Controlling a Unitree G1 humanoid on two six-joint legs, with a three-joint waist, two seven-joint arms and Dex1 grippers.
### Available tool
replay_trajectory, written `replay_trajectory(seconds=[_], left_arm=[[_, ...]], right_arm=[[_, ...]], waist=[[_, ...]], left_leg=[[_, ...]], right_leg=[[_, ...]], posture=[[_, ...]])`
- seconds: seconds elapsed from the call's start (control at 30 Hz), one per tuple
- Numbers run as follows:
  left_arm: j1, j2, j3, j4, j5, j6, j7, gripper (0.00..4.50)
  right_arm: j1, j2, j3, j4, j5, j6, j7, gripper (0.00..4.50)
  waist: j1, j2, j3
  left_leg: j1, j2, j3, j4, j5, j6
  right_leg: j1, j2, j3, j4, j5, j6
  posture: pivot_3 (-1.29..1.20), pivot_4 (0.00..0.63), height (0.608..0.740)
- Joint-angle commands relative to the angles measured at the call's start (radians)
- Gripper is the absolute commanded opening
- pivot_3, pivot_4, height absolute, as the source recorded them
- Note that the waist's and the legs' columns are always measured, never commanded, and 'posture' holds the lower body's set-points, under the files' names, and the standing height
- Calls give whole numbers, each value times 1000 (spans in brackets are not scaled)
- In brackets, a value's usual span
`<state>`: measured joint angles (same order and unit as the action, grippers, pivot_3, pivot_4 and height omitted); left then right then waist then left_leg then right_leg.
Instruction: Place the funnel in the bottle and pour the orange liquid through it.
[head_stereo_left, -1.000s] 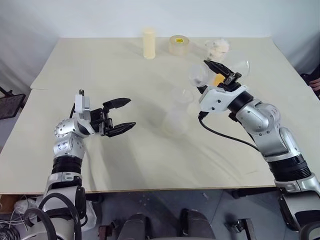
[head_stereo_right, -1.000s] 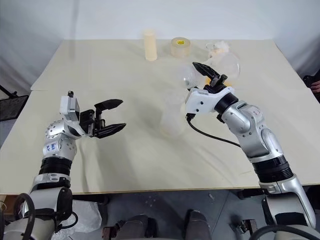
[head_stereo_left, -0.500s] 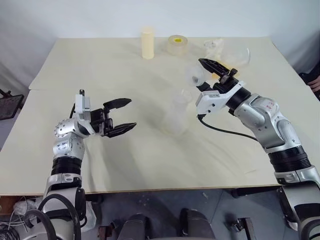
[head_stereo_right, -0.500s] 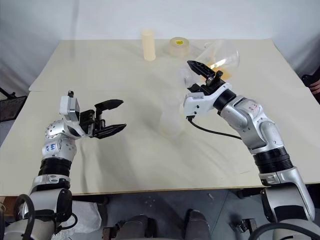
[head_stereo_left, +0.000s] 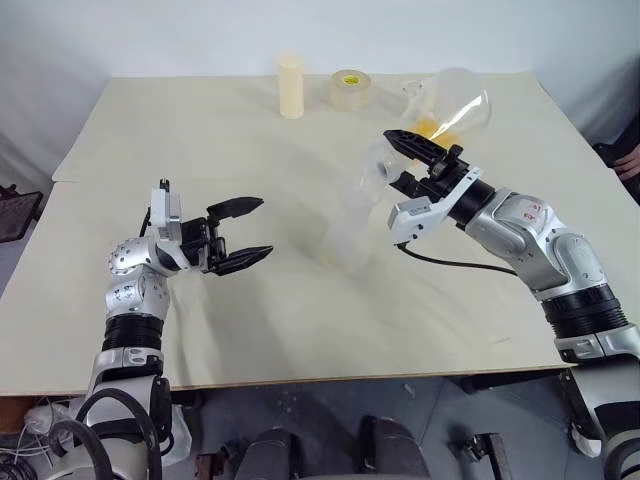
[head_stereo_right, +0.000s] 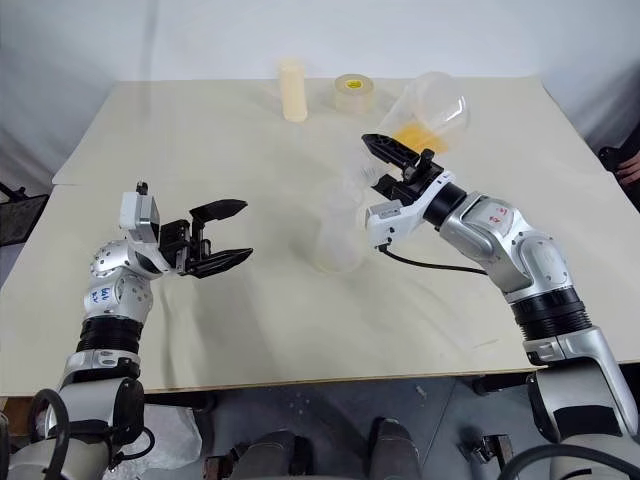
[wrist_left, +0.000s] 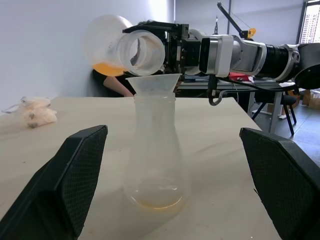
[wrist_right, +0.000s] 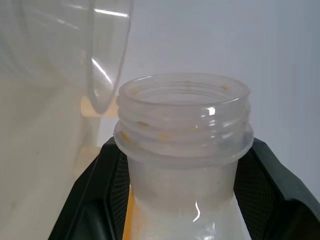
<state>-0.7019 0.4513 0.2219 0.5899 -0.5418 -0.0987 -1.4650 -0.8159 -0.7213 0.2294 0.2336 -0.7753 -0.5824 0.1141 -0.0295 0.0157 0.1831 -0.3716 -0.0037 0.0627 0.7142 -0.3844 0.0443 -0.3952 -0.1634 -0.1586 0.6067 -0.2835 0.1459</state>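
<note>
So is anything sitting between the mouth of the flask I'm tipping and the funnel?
Nothing visible. The flask in the right gripper is tilted with its open mouth just above the funnel, which sits in the bottle. The orange liquid is at the flask's belly.

Pale cream counter (head_stereo_left: 200, 150) all round. At its middle stands the bottle (wrist_left: 154, 150), a milky see-through, with a faint amber film at its base. The funnel (wrist_left: 154, 84) on its neck is frosted, milky white. Just above the funnel, a clear, nearly colourless flask (wrist_left: 122, 45) holds the orange liquid (wrist_left: 106, 68), bright yellow-orange. Well behind the bottle, an opaque cream cylinder (head_stereo_left: 290, 87) and a tape roll (head_stereo_left: 352, 88) with a yellow centre. Both grippers' fingers (wrist_left: 82, 170) are black with a fine mesh pattern.
</note>
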Motion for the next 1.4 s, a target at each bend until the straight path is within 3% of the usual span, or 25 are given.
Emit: replay_trajectory(seconds=[0.03,1.4], left_arm=[[-1,-2,3,-41,-13,0,0,4500],[-18,-15,-1,-23,-8,-5,11,4500]], right_arm=[[-38,-21,-19,-12,-7,-16,-35,2438],[-133,-42,36,68,-153,-118,-168,2438]], waist=[[0,0,0],[-1,0,0]], left_leg=[[0,0,0,0,0,0],[0,0,0,0,0,0]], right_leg=[[0,0,0,0,0,0],[0,0,0,0,0,0]], posture=[[0,150,740],[0,150,740]])
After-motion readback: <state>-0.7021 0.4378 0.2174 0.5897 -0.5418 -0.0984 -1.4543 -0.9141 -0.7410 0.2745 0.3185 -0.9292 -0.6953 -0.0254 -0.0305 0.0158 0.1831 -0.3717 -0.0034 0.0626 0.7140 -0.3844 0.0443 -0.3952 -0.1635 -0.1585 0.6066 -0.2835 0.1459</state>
